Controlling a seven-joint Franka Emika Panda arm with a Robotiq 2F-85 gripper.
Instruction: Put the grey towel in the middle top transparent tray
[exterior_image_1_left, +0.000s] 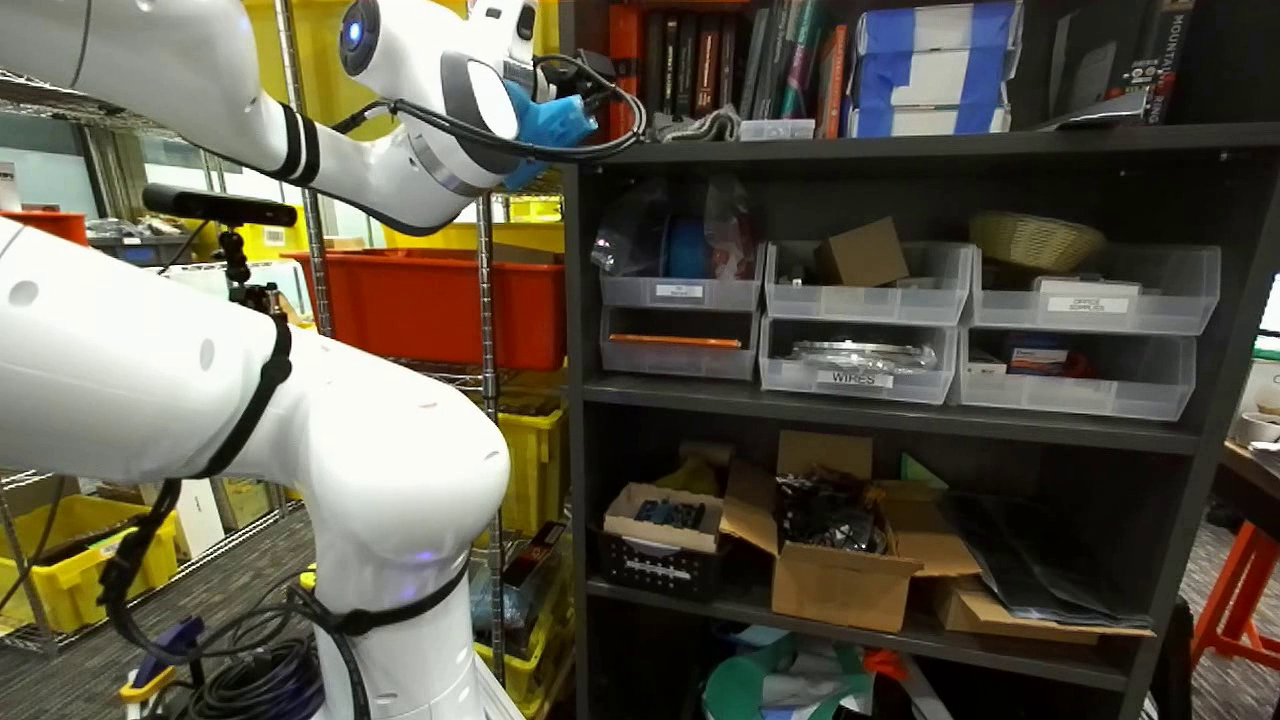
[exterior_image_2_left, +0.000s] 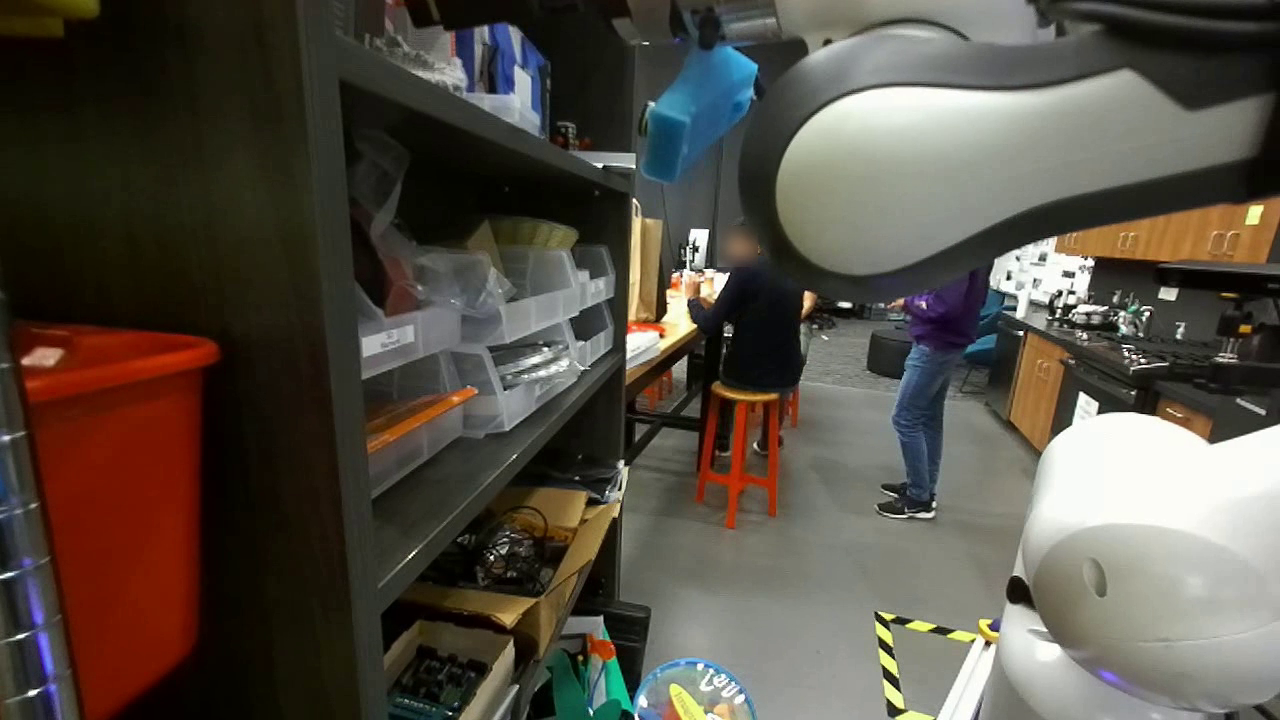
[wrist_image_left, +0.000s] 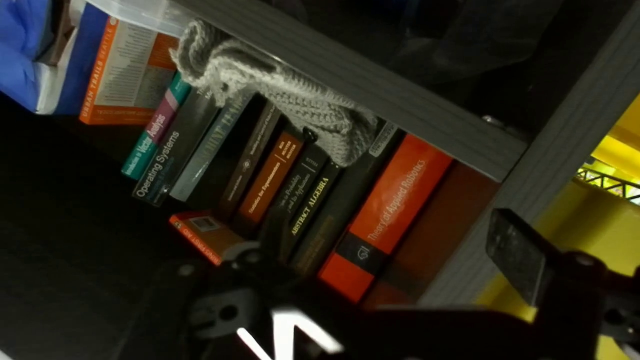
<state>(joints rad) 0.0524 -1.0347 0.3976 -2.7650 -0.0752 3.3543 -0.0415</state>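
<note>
The grey knitted towel (exterior_image_1_left: 700, 127) lies crumpled on the top shelf at its front edge, in front of books. It also shows in an exterior view (exterior_image_2_left: 425, 65) and in the wrist view (wrist_image_left: 310, 100). The middle top transparent tray (exterior_image_1_left: 868, 303) stands on the shelf below, in the upper row, with a piece of cardboard in it; it also shows in an exterior view (exterior_image_2_left: 535, 315). My gripper (wrist_image_left: 400, 245) is open with nothing between its fingers. It is beside the top shelf's left end, apart from the towel; cables partly hide it in an exterior view.
Similar bins stand on both sides of and below the middle tray. A bag sticks up from the top left bin (exterior_image_1_left: 680, 292). The shelf board (exterior_image_1_left: 900, 145) separates towel and trays. Books (wrist_image_left: 390, 200), a small clear box (exterior_image_1_left: 777, 130) and a metal rack post (exterior_image_1_left: 487, 300) are nearby.
</note>
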